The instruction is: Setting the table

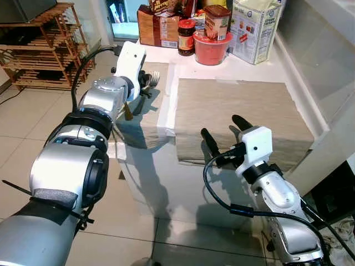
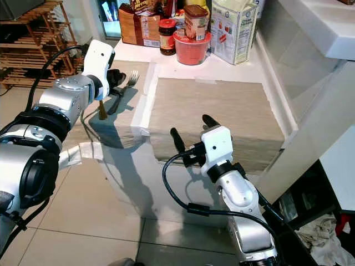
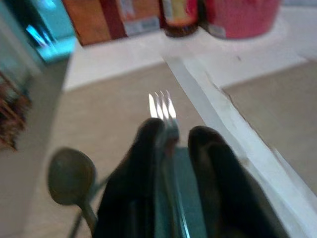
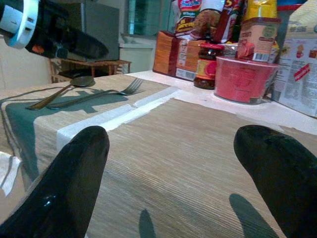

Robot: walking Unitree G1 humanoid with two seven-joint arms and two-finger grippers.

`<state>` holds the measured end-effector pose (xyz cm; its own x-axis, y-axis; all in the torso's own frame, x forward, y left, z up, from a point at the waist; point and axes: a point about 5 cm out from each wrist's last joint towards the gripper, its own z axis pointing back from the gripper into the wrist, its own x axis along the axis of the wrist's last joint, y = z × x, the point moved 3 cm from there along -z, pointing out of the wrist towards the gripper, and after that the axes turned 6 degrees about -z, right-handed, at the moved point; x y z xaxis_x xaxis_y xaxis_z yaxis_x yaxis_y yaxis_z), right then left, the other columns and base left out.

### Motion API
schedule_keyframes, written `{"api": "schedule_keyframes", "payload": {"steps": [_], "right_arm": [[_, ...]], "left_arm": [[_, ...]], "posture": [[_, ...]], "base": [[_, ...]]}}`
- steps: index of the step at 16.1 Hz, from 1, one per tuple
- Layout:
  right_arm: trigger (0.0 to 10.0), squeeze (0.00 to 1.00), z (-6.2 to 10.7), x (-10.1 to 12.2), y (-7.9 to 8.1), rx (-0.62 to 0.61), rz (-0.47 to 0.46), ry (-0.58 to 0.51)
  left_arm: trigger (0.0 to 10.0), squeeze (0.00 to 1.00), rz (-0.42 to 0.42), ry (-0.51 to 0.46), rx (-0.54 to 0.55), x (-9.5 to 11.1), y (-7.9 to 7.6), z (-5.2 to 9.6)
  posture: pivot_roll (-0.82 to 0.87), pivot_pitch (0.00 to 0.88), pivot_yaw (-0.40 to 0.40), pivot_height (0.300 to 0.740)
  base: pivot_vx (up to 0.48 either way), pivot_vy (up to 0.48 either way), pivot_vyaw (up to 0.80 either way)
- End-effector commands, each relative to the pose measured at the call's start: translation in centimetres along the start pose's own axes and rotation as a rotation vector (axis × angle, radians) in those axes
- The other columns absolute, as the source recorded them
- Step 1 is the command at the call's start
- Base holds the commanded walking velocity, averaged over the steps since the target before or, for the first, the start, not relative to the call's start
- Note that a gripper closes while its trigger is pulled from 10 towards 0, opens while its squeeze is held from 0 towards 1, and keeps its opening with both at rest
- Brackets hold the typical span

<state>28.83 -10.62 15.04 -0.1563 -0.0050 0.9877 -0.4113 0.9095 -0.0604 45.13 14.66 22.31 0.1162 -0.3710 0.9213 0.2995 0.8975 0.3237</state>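
A silver fork [image 2: 128, 80] and a dark spoon [image 4: 81, 81] lie side by side on the left beige placemat [image 2: 119, 124], at the table's left end. My left gripper [image 3: 173, 131] hovers just above them, its black fingers a little apart on either side of the fork [image 3: 161, 106], so it is open. The right wrist view has the fork lying flat on the mat, below that gripper. My right gripper [image 1: 222, 126] is open and empty over the near edge of the bare right placemat [image 1: 238, 105].
Food stands along the table's back: a red bowl [image 1: 211, 49], a jar [image 1: 186, 37], a brown box [image 1: 158, 27] and a white carton [image 1: 257, 27]. A white ledge [image 1: 327, 61] borders the right side. A wooden rack [image 1: 47, 44] stands on the tiled floor at left.
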Motion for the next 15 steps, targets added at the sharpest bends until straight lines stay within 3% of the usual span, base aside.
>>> {"api": "schedule_keyframes", "payload": {"steps": [1,2,4,5,6,7,8,9,10,11,13,15], "right_arm": [[10.0,0.0,0.0,-0.4,-0.1,-0.025,0.014,0.012],[10.0,0.0,0.0,-0.3,-0.4,-0.05,0.028,0.002],[10.0,0.0,-0.2,0.4,-1.5,-0.122,0.051,-0.04],[10.0,0.0,-0.2,0.7,-1.9,-0.15,0.093,-0.056],[10.0,0.0,-0.2,0.9,-2.5,-0.191,0.122,-0.071],[10.0,0.0,-0.2,0.9,-2.9,-0.21,0.135,-0.08],[10.0,0.0,-0.1,1.1,-3.3,-0.238,0.157,-0.093],[10.0,0.0,0.1,1.0,-3.8,-0.28,0.175,-0.102],[10.0,0.0,0.3,0.9,-4.2,-0.311,0.189,-0.105],[10.0,0.0,0.3,0.8,-4.3,-0.315,0.191,-0.104],[10.0,0.0,0.4,-0.1,-4.0,-0.308,0.178,-0.081],[10.0,0.0,0.3,-0.5,-4.0,-0.305,0.166,-0.073]], "left_arm": [[10.0,1.0,-0.043,-0.074,0.054,1.2,0.9,0.2],[10.0,0.0,-0.06,-0.183,0.082,2.5,1.0,0.5],[10.0,0.0,-0.004,-0.431,0.129,5.0,1.2,2.7],[10.0,0.0,0.057,-0.502,0.139,5.1,1.3,4.8],[10.0,0.0,0.09,-0.522,0.13,4.2,1.3,6.6],[10.0,0.0,0.063,-0.53,0.128,3.6,1.3,7.6],[10.0,0.0,0.074,-0.524,0.148,2.3,1.9,9.4],[10.0,0.0,0.132,-0.479,0.221,-0.2,3.0,11.6],[10.0,0.0,0.161,-0.401,0.256,-3.1,2.6,13.4],[10.0,0.0,0.174,-0.366,0.259,-4.2,2.3,13.9],[10.0,0.0,0.19,-0.248,0.24,-8.2,-0.6,16.4],[10.0,0.0,0.187,-0.209,0.232,-9.2,-1.8,17.1]], "posture": [[-0.06,0.0,0.069,0.74],[-0.06,0.0,0.07,0.74],[-0.04,0.0,0.061,0.74],[-0.03,0.0,0.057,0.74],[-0.02,0.0,0.057,0.74],[-0.01,0.0,0.057,0.74],[0.0,0.0,0.056,0.74],[0.02,0.0,0.054,0.74],[0.03,0.0,0.049,0.74],[0.03,0.0,0.049,0.74],[0.04,0.0,0.033,0.74],[0.05,0.0,0.026,0.74]], "base": [[0.0,0.0,0.0],[0.0,0.0,0.0],[0.0,0.0,0.0],[0.0,0.0,0.0],[0.0,0.0,0.0],[0.0,0.0,0.0],[0.0,0.0,0.0],[0.0,0.0,0.0],[0.0,0.0,0.0],[0.0,0.0,0.0],[0.0,0.0,0.0],[0.0,0.0,0.0]]}}
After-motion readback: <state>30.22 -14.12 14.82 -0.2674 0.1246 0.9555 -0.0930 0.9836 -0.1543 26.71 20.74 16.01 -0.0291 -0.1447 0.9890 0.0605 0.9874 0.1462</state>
